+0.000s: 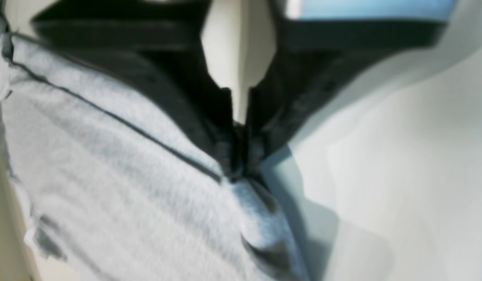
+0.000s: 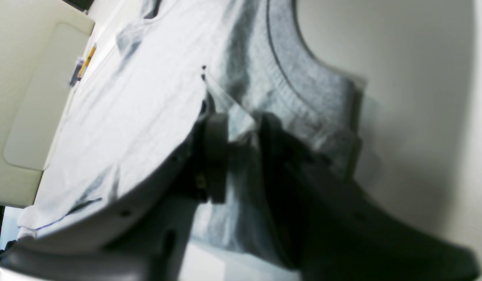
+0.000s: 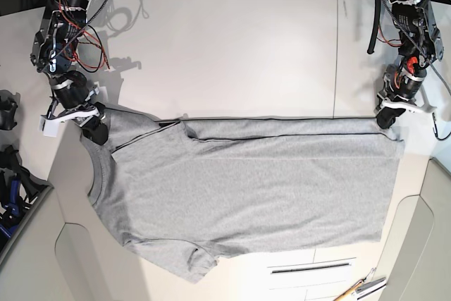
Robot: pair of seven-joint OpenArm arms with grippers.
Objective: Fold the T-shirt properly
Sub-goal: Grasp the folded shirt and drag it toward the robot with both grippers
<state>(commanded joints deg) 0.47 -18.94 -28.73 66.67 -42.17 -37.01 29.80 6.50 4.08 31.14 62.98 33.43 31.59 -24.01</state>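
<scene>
T-shirt (image 3: 246, 188): spread flat across the white surface (image 3: 232, 54), neck toward the left of the base view, hem toward the right, plain side up; the far sleeve is already turned in along a straight far edge.
Left gripper (image 3: 389, 119): closed on the far hem corner, a pinch of grey cloth seen between its jaws in the left wrist view.
Right gripper (image 3: 97, 132): clamped on the far shoulder beside the ribbed collar (image 2: 303, 78).
Reason for the hold: both far corners are held at once, so the far edge is probably kept taut and straight for a lengthwise fold toward the near side.
Near sleeve (image 3: 197, 262): lying out, not yet folded in.
Risk: one corner slipping could skew the fold line.
</scene>
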